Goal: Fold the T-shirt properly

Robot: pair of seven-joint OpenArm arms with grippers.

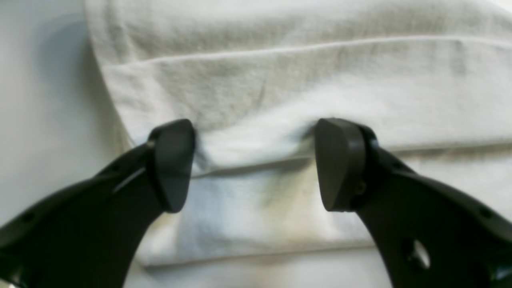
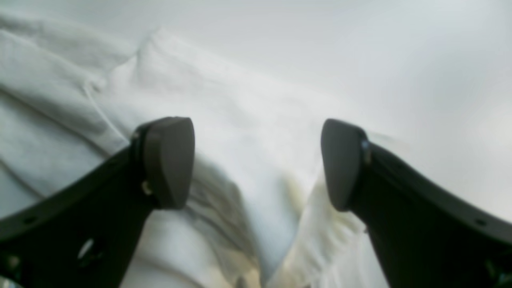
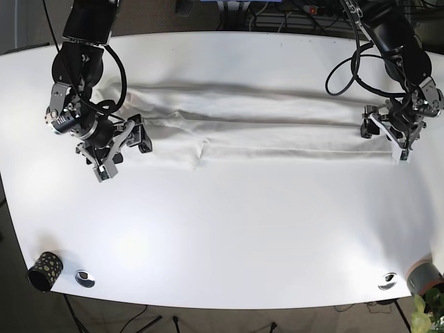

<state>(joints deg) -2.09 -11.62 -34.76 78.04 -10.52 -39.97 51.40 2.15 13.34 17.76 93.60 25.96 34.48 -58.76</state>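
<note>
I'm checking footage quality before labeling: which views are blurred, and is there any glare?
Left wrist view: the T-shirt is soft but its seams read, and the open left tool is fairly sharp. Right wrist view: cloth and table wash out to near-white around the open right tool. Base view: sharpest, with a bright glare patch on the table's lower half.

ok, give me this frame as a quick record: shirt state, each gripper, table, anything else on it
T-shirt: white, folded into a long narrow band lying across the table, flat
left gripper: open, at the band's end on the base view's right, over a folded edge, nothing held
right gripper: open, at the band's other end, over bunched cloth, nothing held
table: white
other: dark speckled cup at the near corner on the base view's left
</note>
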